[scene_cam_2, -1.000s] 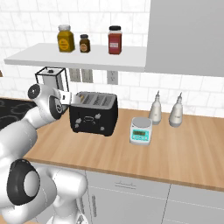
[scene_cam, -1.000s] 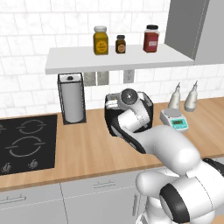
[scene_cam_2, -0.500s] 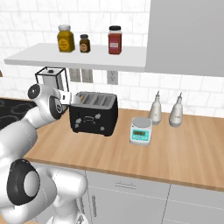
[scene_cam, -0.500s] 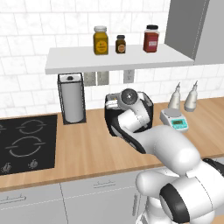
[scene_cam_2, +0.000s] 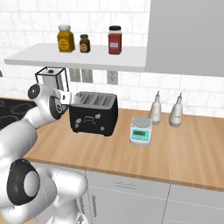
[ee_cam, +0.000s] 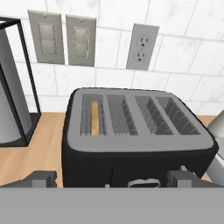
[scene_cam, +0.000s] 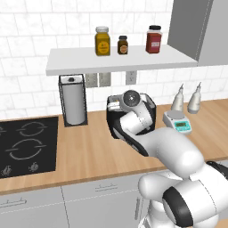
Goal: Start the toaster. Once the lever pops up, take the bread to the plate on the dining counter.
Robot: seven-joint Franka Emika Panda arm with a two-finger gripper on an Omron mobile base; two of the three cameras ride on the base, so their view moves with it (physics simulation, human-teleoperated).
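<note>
The jaws stand wide apart with nothing between them, and the gripper [ee_cam: 112, 179] is low in front of the toaster [ee_cam: 135, 140]. The toaster stands on the wooden counter [ee_cam: 26, 157], just ahead of the jaws. The bread [ee_cam: 94, 117] sits in the leftmost slot, ahead and left of the jaws.

A home kitchen, rendered: a wood counter [scene_cam_2: 188, 148] on grey cabinets [scene_cam_2: 131, 197] runs under a white tiled wall [scene_cam: 26, 35]. Straight ahead of the wide-set jaws stands the toaster [ee_cam: 135, 131], with wall sockets [ee_cam: 142, 46] behind it. To the jaws' left sit a paper towel roll [scene_cam: 73, 103] and a black cooktop [scene_cam: 27, 144]; to their right, a small scale [scene_cam_2: 141, 130] and two bottles [scene_cam_2: 166, 109]. Above hangs a shelf [scene_cam: 120, 60] bearing three jars [scene_cam: 122, 42]
</note>
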